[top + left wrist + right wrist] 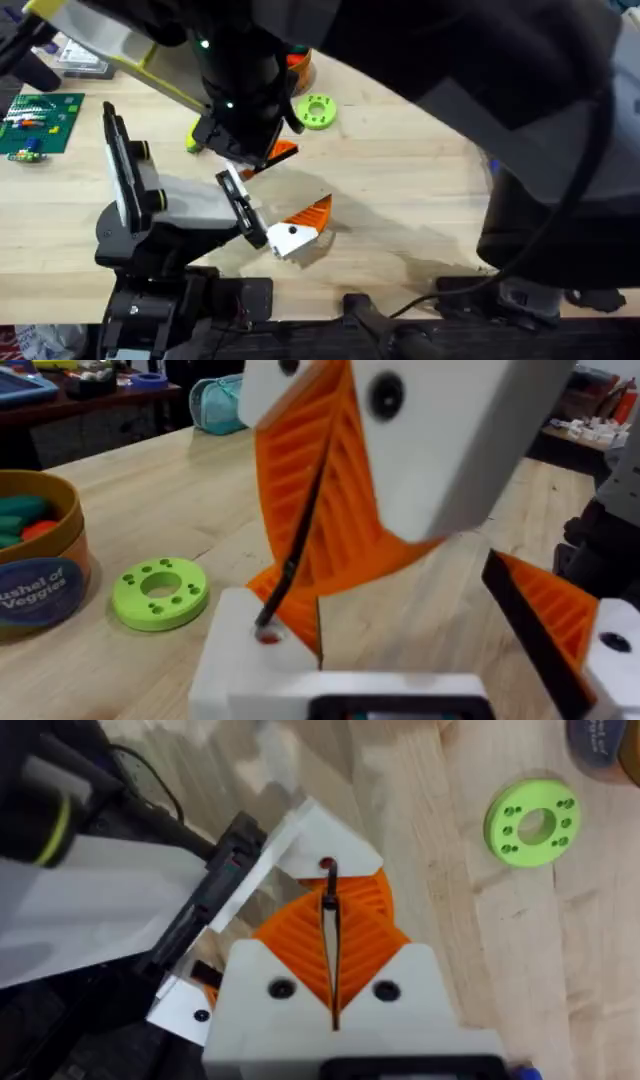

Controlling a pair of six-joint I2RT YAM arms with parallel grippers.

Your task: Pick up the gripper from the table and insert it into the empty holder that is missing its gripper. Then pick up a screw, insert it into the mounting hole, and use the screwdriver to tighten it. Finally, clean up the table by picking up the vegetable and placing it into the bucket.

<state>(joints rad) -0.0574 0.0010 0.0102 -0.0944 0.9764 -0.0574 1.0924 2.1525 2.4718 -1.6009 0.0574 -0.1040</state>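
Pale wooden tabletop (pixel 420 190) lies bare toward the right, open for movement. An orange ribbed fin-shaped finger on a white plastic base (pixel 300 228) is mounted on the left pincer. Right pincer (pixel 332 935) is clenched on a thin black tool shaft (pixel 331 890). Left pincer (pixel 425 605) is released. A lime-green ring (pixel 316 111) lies beside a round cardboard veggie bucket (pixel 40 575) holding green and orange pieces.

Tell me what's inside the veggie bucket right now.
In the left wrist view, the bucket holds green vegetables and an orange one. Its wall hides anything deeper.
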